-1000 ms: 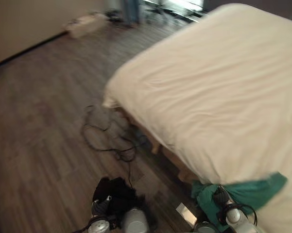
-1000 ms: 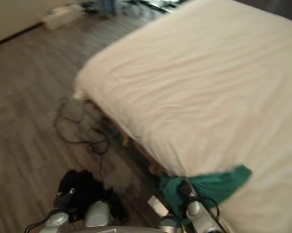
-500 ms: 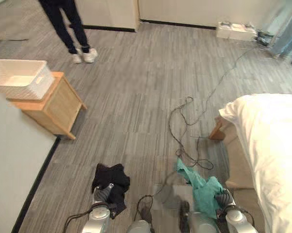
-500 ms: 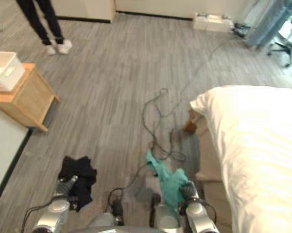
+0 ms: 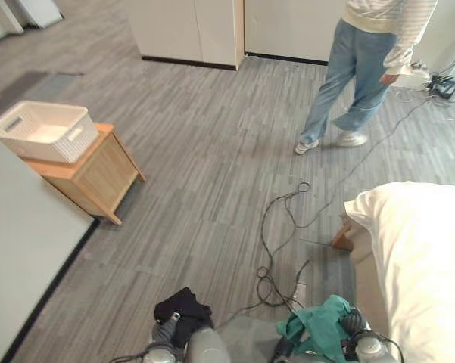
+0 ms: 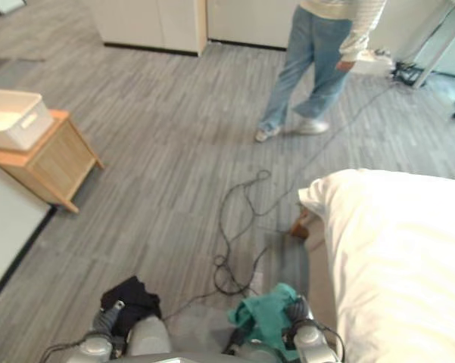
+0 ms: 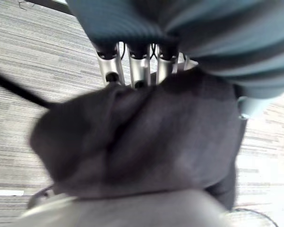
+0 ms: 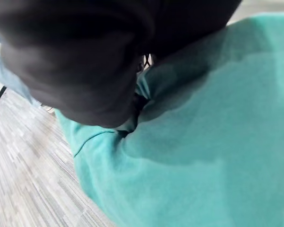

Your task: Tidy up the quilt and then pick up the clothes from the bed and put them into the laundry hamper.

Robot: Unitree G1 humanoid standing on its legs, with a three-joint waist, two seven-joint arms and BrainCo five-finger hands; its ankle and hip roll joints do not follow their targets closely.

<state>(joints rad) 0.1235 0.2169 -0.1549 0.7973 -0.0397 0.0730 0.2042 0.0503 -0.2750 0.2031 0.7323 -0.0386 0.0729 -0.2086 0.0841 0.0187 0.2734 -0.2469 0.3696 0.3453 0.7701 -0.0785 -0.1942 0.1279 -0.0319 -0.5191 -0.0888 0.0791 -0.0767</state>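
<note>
Camera swung; jeans-clad person point(image 5: 356, 83) appeared. Left robot hand point(image 5: 166, 333) clutches black garment point(image 5: 183, 311); right robot hand point(image 5: 351, 324) grips teal garment point(image 5: 318, 327).

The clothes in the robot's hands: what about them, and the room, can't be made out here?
- Black garment: left wrist view, bunched, so its kind is unclear; it hides the fingertips of the left hand.
- Green garment: right wrist view, the cloth and dark cover hide the right hand's fingers.
- Basket on the wooden stand: its inside is too small to judge.
- Person: cut off by the top edge.
</note>
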